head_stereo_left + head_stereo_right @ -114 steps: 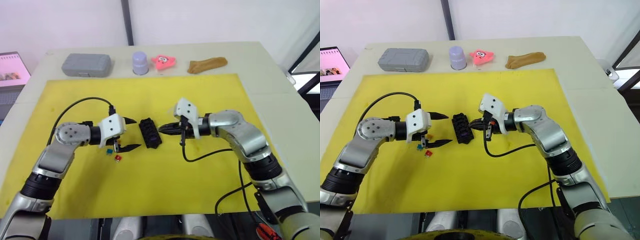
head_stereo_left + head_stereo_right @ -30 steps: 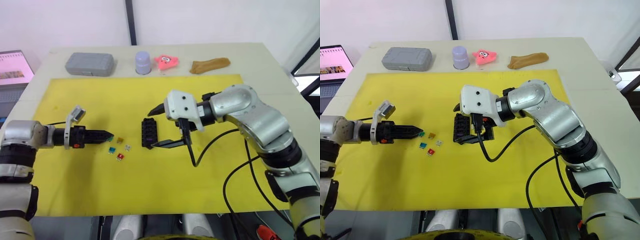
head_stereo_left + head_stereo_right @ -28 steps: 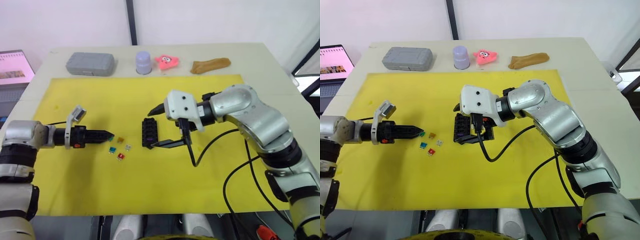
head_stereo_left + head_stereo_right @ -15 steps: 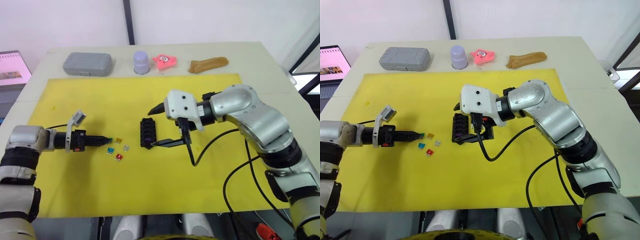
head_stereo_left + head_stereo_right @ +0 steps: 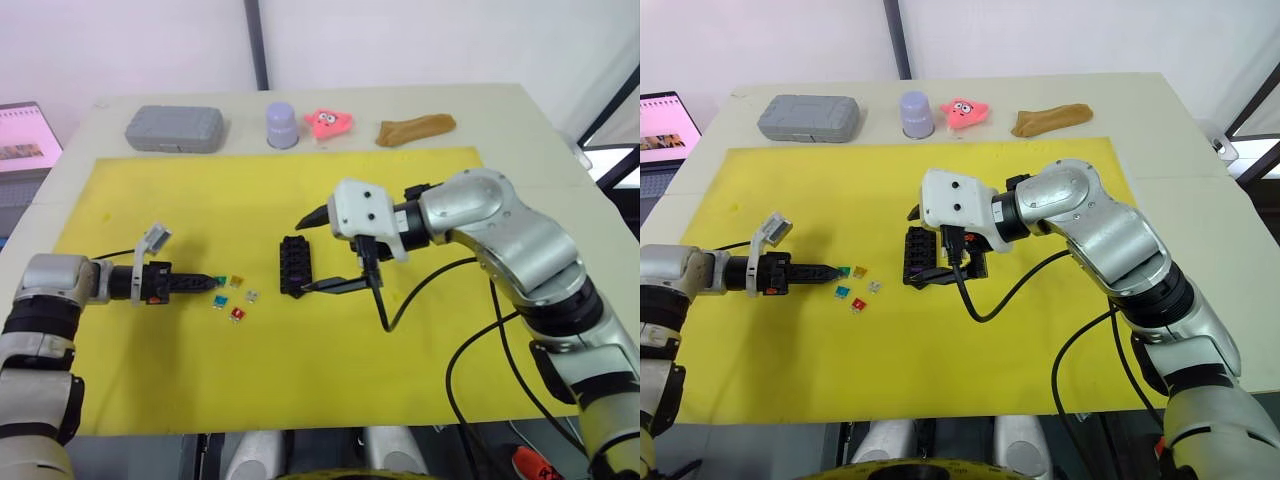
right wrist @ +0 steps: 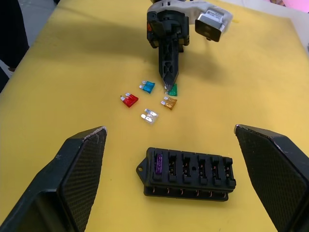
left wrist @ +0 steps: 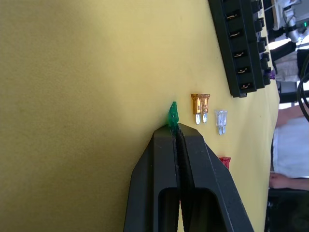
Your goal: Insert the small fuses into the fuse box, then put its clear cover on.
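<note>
The left gripper (image 7: pixel 175 129), fingers closed on the green fuse (image 7: pixel 172 115), lies well left of the fuse box (image 5: pixel 294 266), which sits between the wide-open fingers of the right gripper (image 5: pixel 316 252), holding nothing.

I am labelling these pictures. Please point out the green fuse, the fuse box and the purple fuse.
green fuse (image 7: pixel 172 115), left wrist view, on its body above the left hand's tips
fuse box (image 6: pixel 191 187), right wrist view, on its front wall
purple fuse (image 6: pixel 159 162), right wrist view, on its top, seated in an end slot
</note>
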Controlling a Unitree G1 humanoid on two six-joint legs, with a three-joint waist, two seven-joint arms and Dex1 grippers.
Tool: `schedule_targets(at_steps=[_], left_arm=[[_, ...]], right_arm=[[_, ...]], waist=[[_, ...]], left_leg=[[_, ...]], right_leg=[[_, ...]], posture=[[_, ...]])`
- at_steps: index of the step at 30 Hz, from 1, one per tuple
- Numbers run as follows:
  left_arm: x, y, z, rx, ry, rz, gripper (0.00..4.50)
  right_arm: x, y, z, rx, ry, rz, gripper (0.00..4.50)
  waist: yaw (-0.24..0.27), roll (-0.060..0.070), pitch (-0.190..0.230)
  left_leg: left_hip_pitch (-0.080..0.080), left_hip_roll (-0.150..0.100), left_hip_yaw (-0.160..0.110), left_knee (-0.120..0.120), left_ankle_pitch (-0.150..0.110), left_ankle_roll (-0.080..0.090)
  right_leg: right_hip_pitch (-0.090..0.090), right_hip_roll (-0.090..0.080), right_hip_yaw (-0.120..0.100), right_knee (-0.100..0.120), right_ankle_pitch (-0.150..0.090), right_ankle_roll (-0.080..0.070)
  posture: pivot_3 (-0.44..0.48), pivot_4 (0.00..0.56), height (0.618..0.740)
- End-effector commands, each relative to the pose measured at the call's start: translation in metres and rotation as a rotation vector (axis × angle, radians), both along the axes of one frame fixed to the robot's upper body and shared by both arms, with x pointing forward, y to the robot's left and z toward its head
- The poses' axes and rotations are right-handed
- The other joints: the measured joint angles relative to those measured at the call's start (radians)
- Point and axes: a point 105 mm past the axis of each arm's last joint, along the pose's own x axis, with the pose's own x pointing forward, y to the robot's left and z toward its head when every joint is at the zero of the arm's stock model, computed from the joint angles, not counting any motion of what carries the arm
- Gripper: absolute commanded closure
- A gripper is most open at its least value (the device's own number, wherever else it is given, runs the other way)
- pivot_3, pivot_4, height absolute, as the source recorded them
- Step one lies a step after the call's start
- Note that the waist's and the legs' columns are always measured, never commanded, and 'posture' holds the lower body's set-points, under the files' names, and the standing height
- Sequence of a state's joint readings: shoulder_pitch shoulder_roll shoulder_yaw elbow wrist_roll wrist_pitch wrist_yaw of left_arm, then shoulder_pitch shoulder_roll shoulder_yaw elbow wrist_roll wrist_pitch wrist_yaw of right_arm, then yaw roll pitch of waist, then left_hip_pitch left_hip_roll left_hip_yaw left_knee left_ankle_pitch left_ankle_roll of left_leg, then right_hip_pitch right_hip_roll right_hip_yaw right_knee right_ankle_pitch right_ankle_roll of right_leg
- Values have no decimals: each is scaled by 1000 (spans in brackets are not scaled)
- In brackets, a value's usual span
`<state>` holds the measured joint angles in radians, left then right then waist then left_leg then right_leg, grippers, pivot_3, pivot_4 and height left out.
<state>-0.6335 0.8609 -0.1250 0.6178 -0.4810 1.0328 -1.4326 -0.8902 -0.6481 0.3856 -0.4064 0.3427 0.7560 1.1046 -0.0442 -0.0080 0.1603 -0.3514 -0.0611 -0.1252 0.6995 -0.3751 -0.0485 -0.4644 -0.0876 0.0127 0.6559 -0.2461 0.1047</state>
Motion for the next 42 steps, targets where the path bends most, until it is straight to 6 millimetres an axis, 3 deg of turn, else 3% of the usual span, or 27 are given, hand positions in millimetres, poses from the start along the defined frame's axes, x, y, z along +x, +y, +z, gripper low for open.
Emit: schedule_targets(at_steps=[1,5,7,13,18,20,24,27,30,42], left_arm=[[-2,15,-6,54,0,52,4454],[0,15,11,33,-108,25,4454],[0,9,30,19,-215,-20,4454],[-7,-26,97,-21,-539,-175,4454],[-23,-64,129,-13,-794,-356,4454],[-29,-81,134,-5,-872,-443,4454],[-38,-103,139,-30,-932,-545,4454],[-38,-111,144,-53,-960,-562,4500],[-37,-113,147,-62,-970,-564,4500],[-38,-116,156,-92,-983,-570,4500]], right_arm=[[-3,1,8,14,-40,15,0],[-3,0,8,19,-37,6,0],[-3,-2,7,22,-29,-3,0],[-5,-7,12,148,134,-52,0],[-3,-12,40,343,344,-106,0],[-1,-13,52,422,437,-121,0],[-6,-9,55,446,520,-122,0],[-7,-6,53,451,551,-135,762],[-8,-3,49,439,563,-152,2125],[-5,-4,31,397,554,-204,2125]], waist=[[0,0,0],[-1,0,0],[-1,0,0],[6,0,0],[3,0,0],[0,0,0],[0,0,0],[0,0,0],[0,0,0],[-1,0,0]], left_leg=[[0,0,0,0,0,0],[0,0,0,0,0,0],[0,2,0,0,0,0],[-5,1,-2,2,0,0],[-4,1,-2,1,0,0],[-4,1,-2,1,0,0],[-4,2,-2,1,0,0],[-4,1,-2,1,0,0],[-4,1,-2,1,0,0],[-4,1,-2,1,0,0]], right_leg=[[0,0,0,0,0,0],[0,0,0,0,0,0],[-1,0,0,1,0,0],[-2,-2,-1,0,0,0],[-2,-3,-1,0,0,0],[-2,-3,0,0,0,0],[-2,-2,-1,0,0,-1],[-2,-3,-1,-1,0,-1],[-2,-2,-1,0,0,-1],[-2,-1,-1,0,0,-1]], posture=[[0,150,740],[0,150,740],[0,150,740],[0,150,740],[0,150,740],[0,150,740],[0,150,740],[0,150,740],[0,150,740],[0,150,740]])
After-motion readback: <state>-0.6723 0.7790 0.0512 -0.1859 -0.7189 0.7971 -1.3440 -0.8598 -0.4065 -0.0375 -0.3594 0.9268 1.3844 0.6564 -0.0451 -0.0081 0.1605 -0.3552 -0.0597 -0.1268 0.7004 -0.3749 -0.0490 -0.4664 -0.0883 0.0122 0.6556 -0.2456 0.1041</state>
